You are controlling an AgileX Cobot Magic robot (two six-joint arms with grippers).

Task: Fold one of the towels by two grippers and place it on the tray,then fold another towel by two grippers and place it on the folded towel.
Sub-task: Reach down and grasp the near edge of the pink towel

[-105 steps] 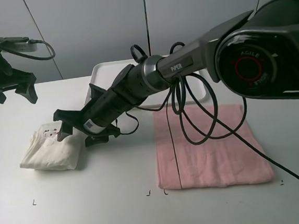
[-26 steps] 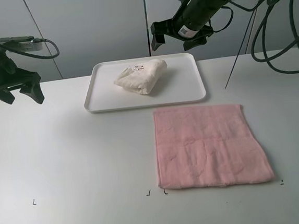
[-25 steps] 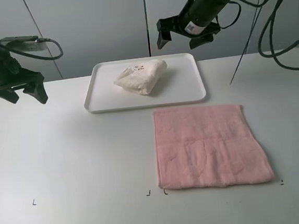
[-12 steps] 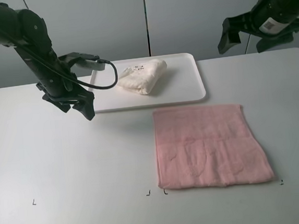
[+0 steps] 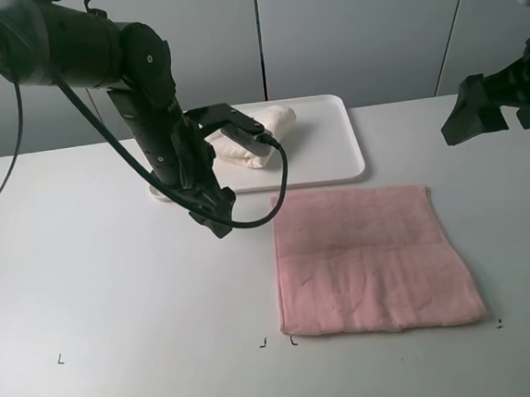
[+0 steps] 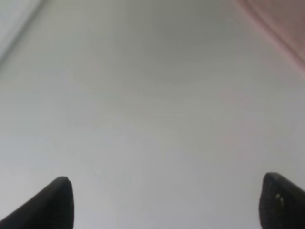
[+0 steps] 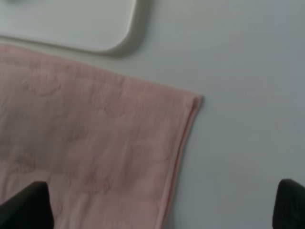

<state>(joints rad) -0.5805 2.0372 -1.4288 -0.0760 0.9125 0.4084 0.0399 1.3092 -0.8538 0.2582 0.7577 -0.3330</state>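
The folded cream towel [image 5: 275,120] lies on the white tray [image 5: 336,160], partly hidden behind my left arm. The pale pink towel [image 5: 372,254] lies spread flat on the table in front of the tray. My left gripper [image 5: 217,214] hangs open and empty just left of the pink towel's far left corner; its wrist view shows bare table and the pink towel's edge [image 6: 286,36]. My right gripper [image 5: 486,122] is open and empty in the air, right of the tray. In its wrist view the pink towel's far right corner [image 7: 188,107] and a tray corner [image 7: 109,28] lie below the right gripper [image 7: 157,210].
The left arm's black cable [image 5: 278,183] loops over the tray's front edge. Small black corner marks [image 5: 61,358] sit on the white table near its front. A grey panelled wall [image 5: 352,24] stands behind the table.
The cream towel went from the table's left onto the tray. My left arm has swung in from the far left to the pink towel's corner. The right gripper moved right, away from the tray.
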